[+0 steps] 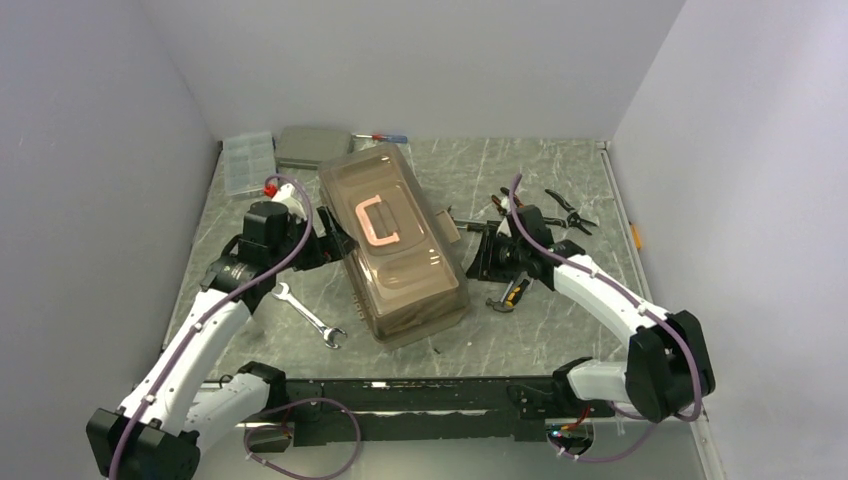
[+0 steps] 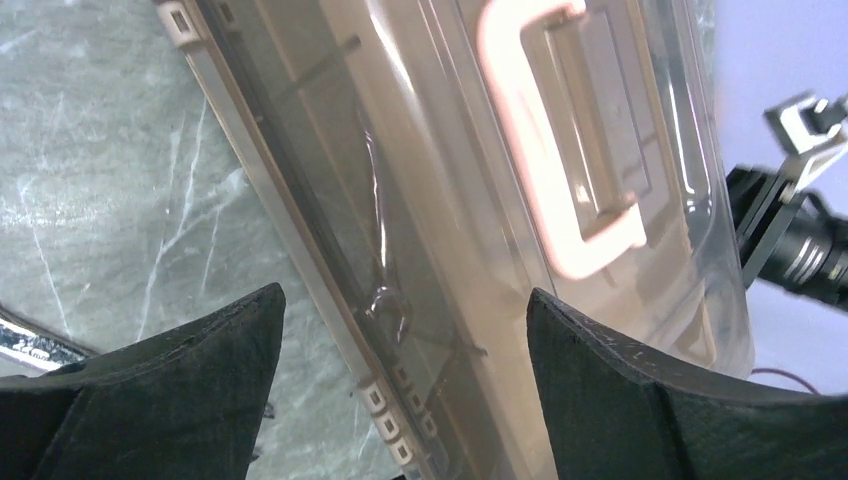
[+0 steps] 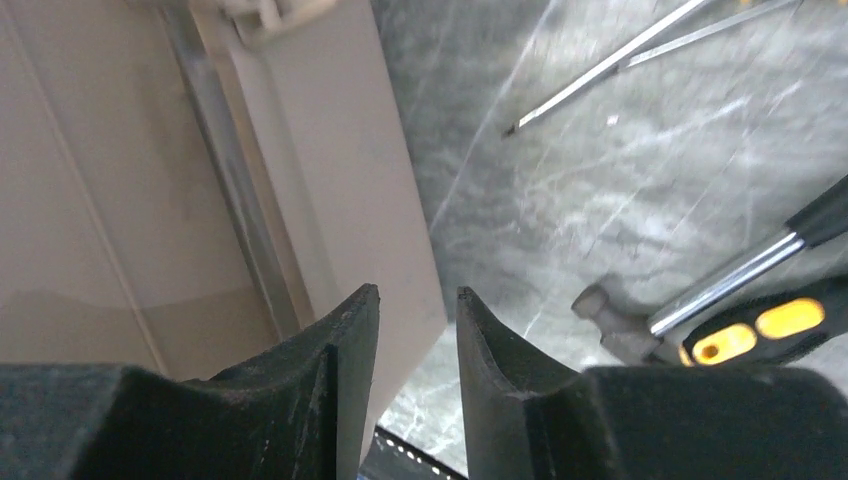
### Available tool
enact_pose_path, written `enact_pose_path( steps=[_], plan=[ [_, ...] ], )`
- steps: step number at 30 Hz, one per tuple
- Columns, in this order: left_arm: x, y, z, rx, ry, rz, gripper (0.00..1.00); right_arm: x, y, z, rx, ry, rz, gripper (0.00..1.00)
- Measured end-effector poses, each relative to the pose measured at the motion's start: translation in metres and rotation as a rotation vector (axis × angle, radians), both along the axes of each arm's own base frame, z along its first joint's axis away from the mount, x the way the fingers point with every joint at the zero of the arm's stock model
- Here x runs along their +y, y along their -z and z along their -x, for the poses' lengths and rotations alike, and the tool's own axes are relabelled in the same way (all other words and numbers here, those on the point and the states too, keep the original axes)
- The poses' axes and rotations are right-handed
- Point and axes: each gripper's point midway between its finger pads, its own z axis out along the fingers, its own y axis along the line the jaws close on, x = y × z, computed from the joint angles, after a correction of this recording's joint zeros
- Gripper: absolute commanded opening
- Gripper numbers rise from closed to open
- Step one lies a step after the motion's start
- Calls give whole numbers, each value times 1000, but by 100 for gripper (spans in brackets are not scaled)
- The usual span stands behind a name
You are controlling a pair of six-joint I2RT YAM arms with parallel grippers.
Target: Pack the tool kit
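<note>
Toolbox (image 1: 400, 250): lid down, pink handle (image 1: 374, 222) on top, lying between both arms.
Left gripper (image 2: 405, 293): fingers wide apart, at toolbox's left long edge.
Right gripper (image 3: 417, 292): fingers narrowly parted, beside toolbox's right wall.
Wrench (image 1: 308, 315): left of toolbox.
Hammer (image 1: 508, 297): right of toolbox.

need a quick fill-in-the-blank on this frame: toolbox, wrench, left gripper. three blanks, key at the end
1. The handle on the toolbox lid is coloured ___.
2. In the top view, the wrench lies to the ___ of the toolbox.
3. The left gripper stands with its jaws ___ beside the toolbox.
Missing words: pink; left; open.
</note>
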Motion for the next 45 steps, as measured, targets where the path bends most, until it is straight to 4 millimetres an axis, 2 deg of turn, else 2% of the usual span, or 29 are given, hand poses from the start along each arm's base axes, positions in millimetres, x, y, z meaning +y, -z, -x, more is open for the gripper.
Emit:
enact_pose_path(
  steps=[4,9,15,21,24,31,33,37,41,45],
  plan=[
    [-1,1,-15,-4,-21,26,89,6,14,27,38,-39,-1,35],
    [1,2,-39,-15,-48,52,89,12,20,38,29,-44,25,34],
    [7,1,-74,-39,-84,62,88,45,28,51,54,-118,29,32],
    [18,-7,-110,-36,-102,21,91,78,40,44,102,-150,19,32],
    [23,-15,-112,-33,-88,-14,93,98,34,36,96,-177,-24,33],
    [49,-59,-114,-104,-100,-125,98,150,14,20,67,-262,-86,35],
    [54,-65,-110,-118,-95,-147,98,158,11,19,57,-279,-101,35],
    [55,-70,-102,-123,-59,-184,98,154,1,17,41,-273,-126,36],
    [55,-68,-96,-120,-13,-218,98,128,-21,2,-4,-208,-162,38],
    [49,-67,-91,-125,38,-236,95,103,-51,-16,-80,-135,-203,41]
  ],
)
